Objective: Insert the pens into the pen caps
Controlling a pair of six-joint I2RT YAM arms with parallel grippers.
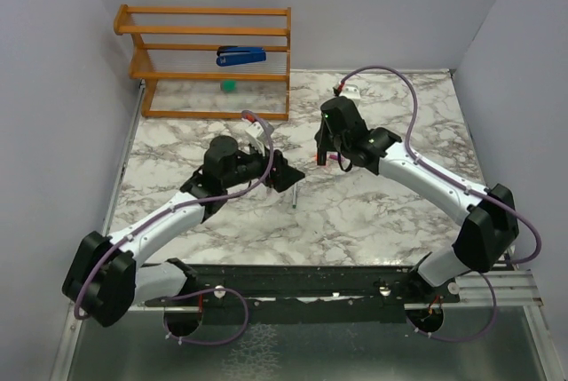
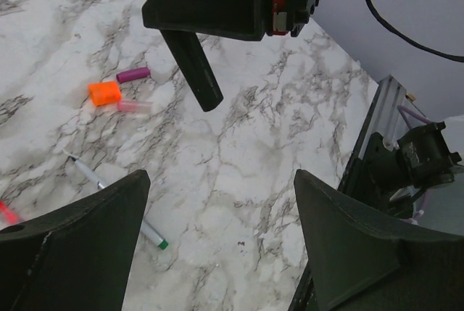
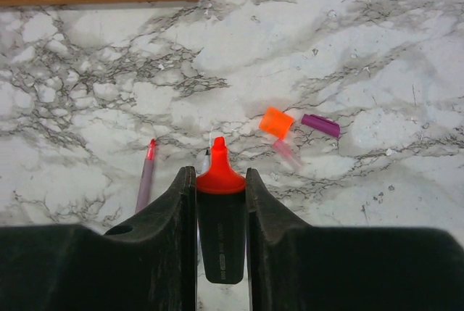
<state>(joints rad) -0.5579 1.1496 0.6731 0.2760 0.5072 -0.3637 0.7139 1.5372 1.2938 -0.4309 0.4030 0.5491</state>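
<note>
Marble tabletop [image 1: 390,212]: the right gripper [image 3: 220,202] clamps a black marker [image 3: 221,238] with its orange tip pointing forward, near the orange cap [image 3: 276,122], purple cap [image 3: 320,125] and pink cap [image 3: 287,153]. Left gripper [image 2: 217,246] stands wide, holding nothing, above a grey pen [image 2: 116,198]; a pink pen [image 3: 146,177] lies left of the marker.

The table [image 1: 390,212] looks like polished white marble with grey veins, smooth with a faint sheen. The rack [image 1: 209,59] is orange-toned wood with a light varnish. The gripper fingers [image 3: 163,231] are matt black plastic, faintly grainy. The marker [image 3: 220,217] between them has a dull black plastic body and a glossy orange-red tip. The orange cap [image 3: 276,122] and purple cap [image 3: 320,125] look like smooth opaque plastic; the pink cap [image 3: 287,153] seems translucent.
</note>
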